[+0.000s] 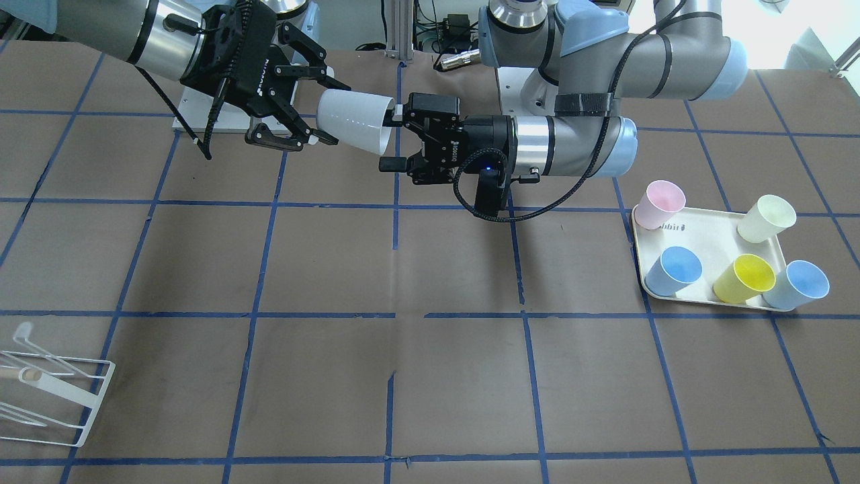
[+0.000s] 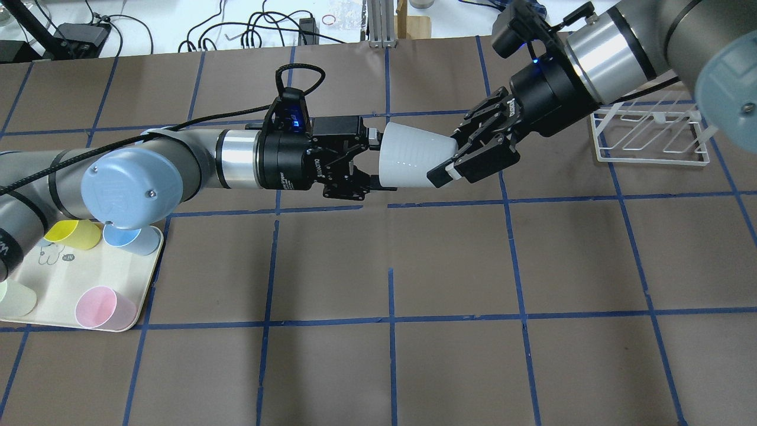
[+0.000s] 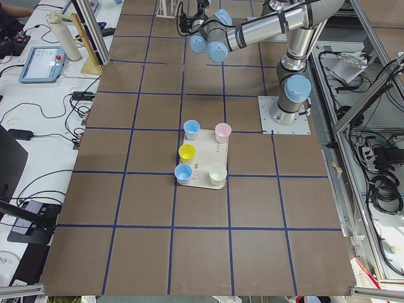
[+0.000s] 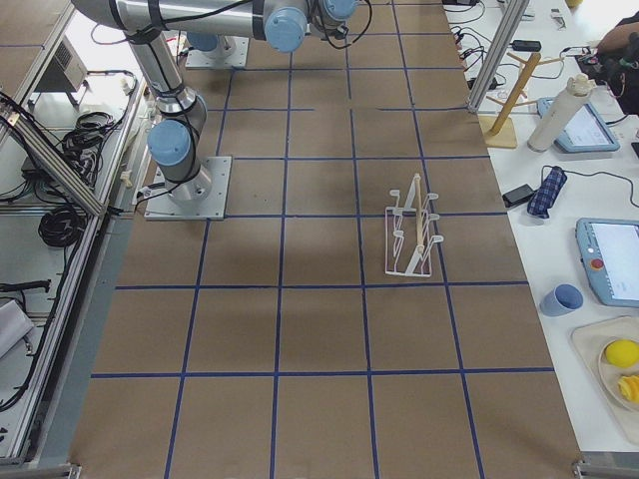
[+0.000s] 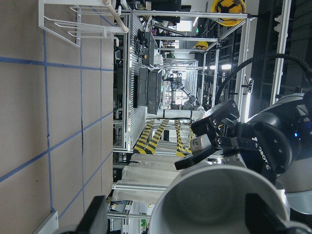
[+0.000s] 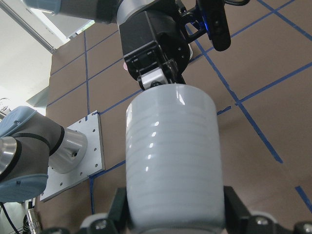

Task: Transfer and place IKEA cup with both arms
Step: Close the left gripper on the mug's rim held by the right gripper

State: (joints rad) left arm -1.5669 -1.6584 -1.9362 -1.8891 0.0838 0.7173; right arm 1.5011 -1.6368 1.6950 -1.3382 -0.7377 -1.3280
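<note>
— Cup (image 1: 353, 124): where is it held?
— It is held sideways in the air over the table (image 1: 430, 269), its narrow base clamped by the right gripper (image 1: 338, 114).
— And the left gripper (image 1: 392, 137)?
— Its jaws are seen spread wide at the rim, nothing gripped.

Lettering, three entries. (1) Brand name "ROBOTIQ", white on the black body of the left gripper (image 1: 394, 137), running sideways in the front-facing view and legible again from overhead. (2) The same "ROBOTIQ" mark, white on the black body of the right gripper (image 1: 330, 113). (3) Small dark print on the cream tray (image 1: 712, 242), just beside the pink cup (image 1: 662, 204), apparently "rabbit", with the first letter unclear.
</note>
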